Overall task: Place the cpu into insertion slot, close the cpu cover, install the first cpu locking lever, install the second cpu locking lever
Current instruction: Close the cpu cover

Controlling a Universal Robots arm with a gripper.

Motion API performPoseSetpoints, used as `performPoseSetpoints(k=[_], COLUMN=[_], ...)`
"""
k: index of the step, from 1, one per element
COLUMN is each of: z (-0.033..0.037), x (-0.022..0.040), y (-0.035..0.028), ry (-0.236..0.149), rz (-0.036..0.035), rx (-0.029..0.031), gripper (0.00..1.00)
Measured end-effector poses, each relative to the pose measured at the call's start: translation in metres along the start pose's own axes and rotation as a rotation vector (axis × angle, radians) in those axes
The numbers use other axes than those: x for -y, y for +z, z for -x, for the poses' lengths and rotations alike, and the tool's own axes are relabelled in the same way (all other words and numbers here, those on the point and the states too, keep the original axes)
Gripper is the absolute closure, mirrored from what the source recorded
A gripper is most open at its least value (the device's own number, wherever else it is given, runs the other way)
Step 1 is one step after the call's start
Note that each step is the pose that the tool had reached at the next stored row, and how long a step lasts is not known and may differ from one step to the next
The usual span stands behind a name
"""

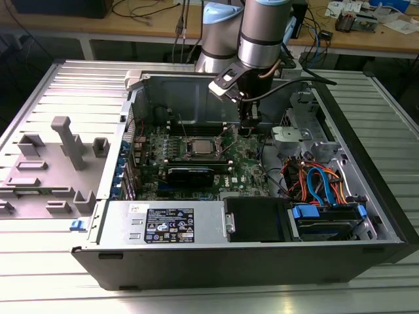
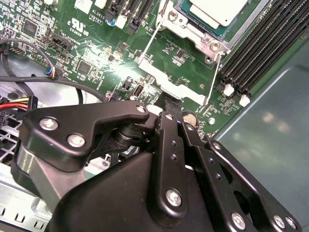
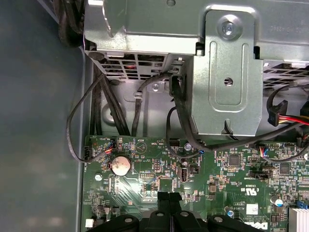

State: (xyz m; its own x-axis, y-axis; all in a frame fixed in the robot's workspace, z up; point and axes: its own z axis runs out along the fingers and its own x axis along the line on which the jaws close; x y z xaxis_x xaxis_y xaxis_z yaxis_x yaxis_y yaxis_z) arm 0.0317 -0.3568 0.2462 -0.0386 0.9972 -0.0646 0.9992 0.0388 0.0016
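Exterior view: the arm reaches down into the open case [image 1: 216, 268], and the gripper [image 1: 247, 127] hangs low over the board [image 1: 245, 167]. The cpu [image 1: 200, 145] sits at about 8 o'clock from it, lying flat in the slot [image 1: 188, 148]. So the chip looks seated, and the gripper is working beside the socket, not over it.

Second wrist view: the cpu [image 2: 217, 8] shows its silver top inside the slot's metal rim [image 2: 193, 30]. A thin silver frame runs from the rim's corners out toward the fingertips, and the green board shows through its window. That reads as the cover [image 2: 155, 75] standing open, though it's a judgement call. The gripper [image 2: 169, 104] has its fingers pressed together with nothing between them, right at the cover's free edge. Whether they touch it is hard to say. A closed tip there makes sense as a blunt pusher for swinging the plate down.

First wrist view: the gripper [image 3: 169, 197] again has both tips together, just above the board. Beyond them are a coin cell [image 3: 120, 165], loose black cables [image 3: 77, 121] and a grey bracket [image 3: 231, 96].
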Motion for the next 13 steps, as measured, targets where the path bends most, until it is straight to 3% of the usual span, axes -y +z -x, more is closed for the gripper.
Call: performPoseSetpoints(k=[13], z=[-0.0003], x=[0.0073], y=[0.0], ry=[0.0], rz=[-0.0007], rx=[-0.0001], gripper=[0.89])
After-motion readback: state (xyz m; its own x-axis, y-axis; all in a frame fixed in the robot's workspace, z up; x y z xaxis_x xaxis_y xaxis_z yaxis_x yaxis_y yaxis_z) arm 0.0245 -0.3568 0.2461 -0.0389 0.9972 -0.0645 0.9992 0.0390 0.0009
